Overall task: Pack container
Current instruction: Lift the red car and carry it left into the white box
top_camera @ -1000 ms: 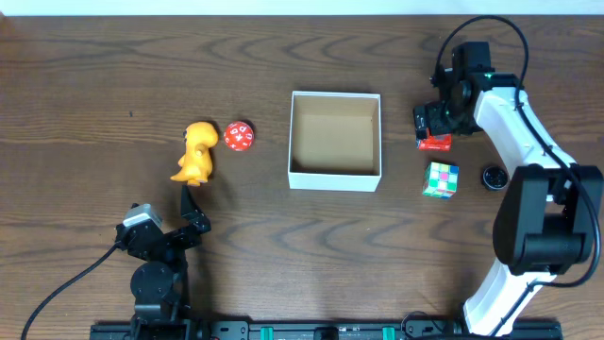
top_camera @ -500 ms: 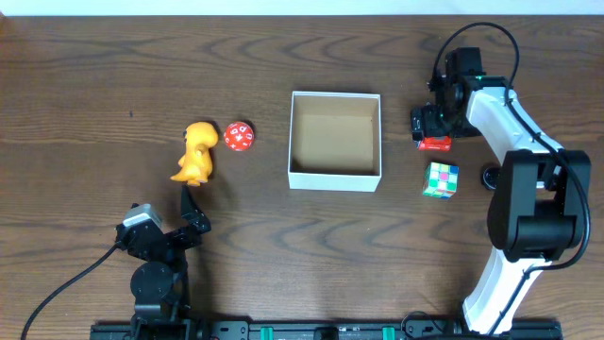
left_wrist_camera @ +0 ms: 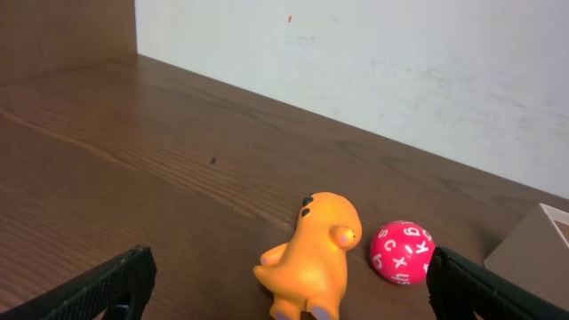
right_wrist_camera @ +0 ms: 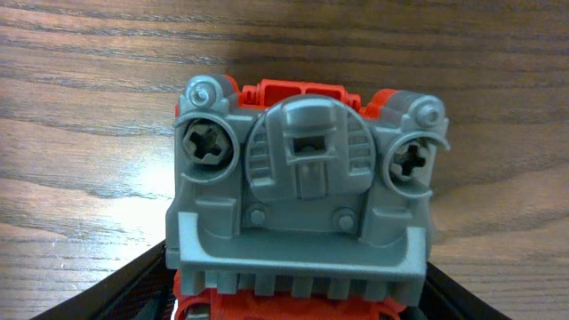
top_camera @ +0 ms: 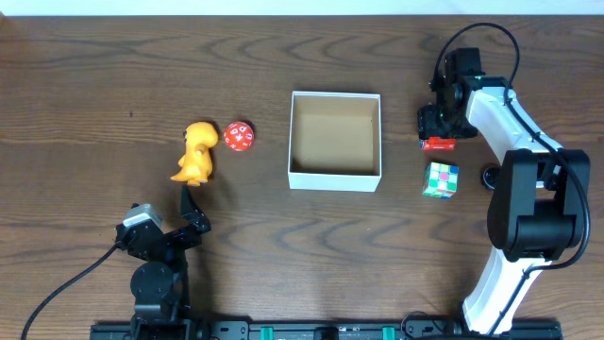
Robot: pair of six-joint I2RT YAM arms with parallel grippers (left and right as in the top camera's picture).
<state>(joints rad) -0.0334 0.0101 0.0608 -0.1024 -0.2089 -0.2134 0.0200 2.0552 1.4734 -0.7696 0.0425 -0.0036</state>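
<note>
The container (top_camera: 335, 174), a shallow white box with a tan floor, stands at the table's middle, and its corner shows in the left wrist view (left_wrist_camera: 542, 238). My right gripper (top_camera: 436, 127) stands right of it, shut on a red and grey toy (top_camera: 436, 144) that rests on the table. In the right wrist view the toy (right_wrist_camera: 302, 187) fills the space between the fingers (right_wrist_camera: 147, 284) of my right gripper (right_wrist_camera: 298, 298). My left gripper (top_camera: 192, 210) is open and empty near the front left. A yellow-orange figure (top_camera: 197, 152) (left_wrist_camera: 313, 258) and a red ball (top_camera: 239, 137) (left_wrist_camera: 402, 252) lie just beyond my left gripper (left_wrist_camera: 284, 289).
A multicoloured cube (top_camera: 441, 179) lies right of the box's front corner. A small black round object (top_camera: 493, 177) lies by the right arm.
My right gripper has closed on the red and grey toy. The toy, the box and the left arm have not moved.
</note>
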